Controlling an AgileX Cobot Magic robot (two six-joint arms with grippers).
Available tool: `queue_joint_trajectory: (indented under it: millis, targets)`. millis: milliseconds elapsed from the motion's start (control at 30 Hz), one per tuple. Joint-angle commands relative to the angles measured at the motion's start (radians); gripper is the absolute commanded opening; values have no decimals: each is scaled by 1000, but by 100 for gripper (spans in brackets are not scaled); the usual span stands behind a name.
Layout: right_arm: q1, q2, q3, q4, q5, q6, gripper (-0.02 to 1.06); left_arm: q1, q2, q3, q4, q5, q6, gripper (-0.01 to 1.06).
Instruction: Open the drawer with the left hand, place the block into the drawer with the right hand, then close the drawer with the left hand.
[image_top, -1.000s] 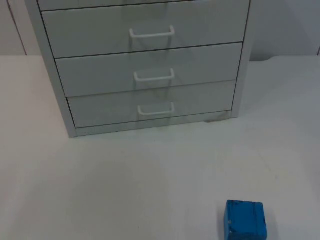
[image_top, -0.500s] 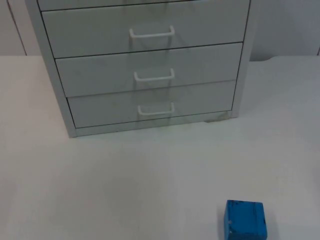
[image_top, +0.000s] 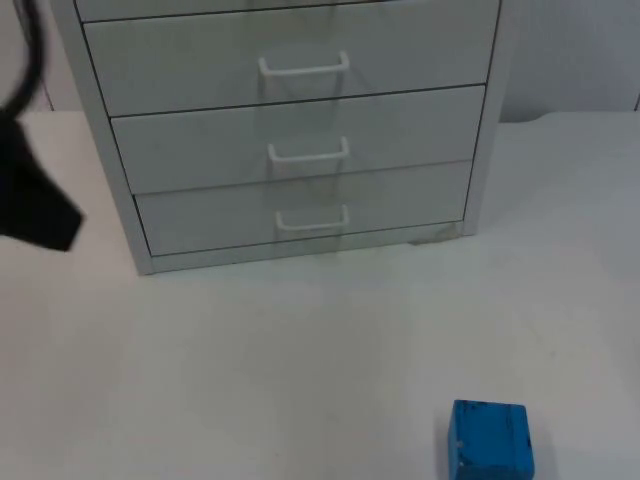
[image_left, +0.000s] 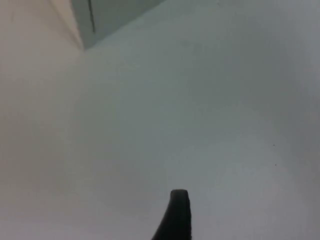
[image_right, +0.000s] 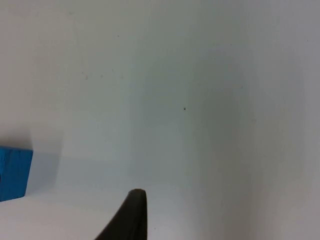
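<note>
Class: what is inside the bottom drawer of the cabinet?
That cannot be seen: the bottom drawer is shut, its front covering the inside. The blue block lies outside on the table.

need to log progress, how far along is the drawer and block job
Nothing looks done: all drawers of the grey cabinet are shut and the blue block sits on the white table, apart from it. In hand: the left arm is at the cabinet's left side, left gripper above the table. Right gripper waits near the block. Opening, placing and closing remain.
</note>
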Motion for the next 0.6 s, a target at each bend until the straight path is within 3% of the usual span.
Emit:
queue_joint_trajectory:
  millis: [0,100,133,300,467,567]
  targets:
    - [5,-2,-4,1,5,-3,105,-118,63,-42,108,-51,-58,73]
    - [5,-2,-4,1,5,-3,105,-285,180,-94,317,-129,-163,72]
    - [5,-2,-4,1,5,-3,105,-285,180,-94,317,-129,-163,72]
    - [5,-2,-4,1,5,-3,105,-468,387,-193,636,-141,-317,71]
    - [5,-2,-4,1,5,-3,105,-528,507,-215,789,-185,-317,67]
    - [5,-2,-4,1,5,-3,105,-538,584,-217,874,-264,-317,67]
